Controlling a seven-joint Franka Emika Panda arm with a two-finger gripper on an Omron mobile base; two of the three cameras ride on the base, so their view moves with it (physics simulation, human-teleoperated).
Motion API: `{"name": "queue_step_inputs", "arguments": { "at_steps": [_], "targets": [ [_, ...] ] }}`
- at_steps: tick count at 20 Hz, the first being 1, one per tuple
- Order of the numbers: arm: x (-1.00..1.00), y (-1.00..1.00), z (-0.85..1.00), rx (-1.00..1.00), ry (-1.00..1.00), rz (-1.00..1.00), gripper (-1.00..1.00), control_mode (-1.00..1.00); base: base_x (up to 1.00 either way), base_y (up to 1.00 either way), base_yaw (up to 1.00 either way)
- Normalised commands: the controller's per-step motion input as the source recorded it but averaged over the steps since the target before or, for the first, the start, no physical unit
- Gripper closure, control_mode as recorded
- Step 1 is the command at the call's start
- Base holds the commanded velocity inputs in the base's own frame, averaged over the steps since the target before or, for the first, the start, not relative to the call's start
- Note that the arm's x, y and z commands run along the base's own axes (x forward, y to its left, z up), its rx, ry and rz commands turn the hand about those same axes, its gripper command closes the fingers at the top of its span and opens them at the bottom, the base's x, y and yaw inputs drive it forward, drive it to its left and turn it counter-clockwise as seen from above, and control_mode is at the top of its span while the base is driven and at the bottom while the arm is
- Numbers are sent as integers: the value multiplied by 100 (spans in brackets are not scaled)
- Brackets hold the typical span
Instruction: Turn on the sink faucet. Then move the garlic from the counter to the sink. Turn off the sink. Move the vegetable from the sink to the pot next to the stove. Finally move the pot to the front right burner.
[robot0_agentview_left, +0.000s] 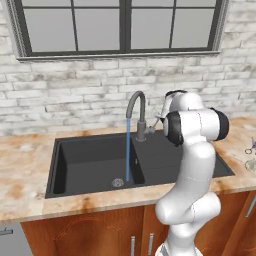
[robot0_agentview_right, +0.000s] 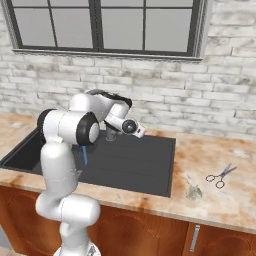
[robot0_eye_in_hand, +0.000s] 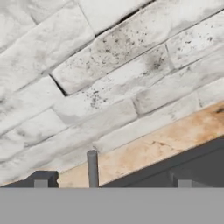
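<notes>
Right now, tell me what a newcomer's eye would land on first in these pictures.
The blue stream of water falling from the dark grey gooseneck faucet into the matte black rectangular sink, towards its round metal drain. Next, the white robot arm rising in front of the drainboard. Last, small scissors on the beige mottled counter, right of the sink.

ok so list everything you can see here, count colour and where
sink faucet: one, dark grey, behind the basin, water running
water stream: one, blue, falling toward the drain
sink: one, black, set in the counter
counter: one, beige with orange patches
scissors: one pair, right of the sink
garlic: one, pale, near the counter's front edge
window: one, dark frame
end effector: one, dark tips apart, by the faucet lever
</notes>
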Motion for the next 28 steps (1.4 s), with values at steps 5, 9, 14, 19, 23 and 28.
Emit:
{"name": "queue_step_inputs", "arguments": {
  "at_steps": [5,9,14,19,23,28],
  "targets": [
    [-81,-13,66,2,-1,-1,-100,-100,0,0,0],
    [-60,-16,66,-1,0,-1,-100,-100,0,0,0],
    [-41,-28,68,-9,7,-4,-100,-100,0,0,0],
    [-58,-28,61,-14,13,-5,-100,-100,0,0,0],
    [-62,-28,65,-12,23,-4,-100,-100,0,0,0],
    [-46,-16,81,-10,26,-4,-100,-100,0,0,0]
  ]
}}
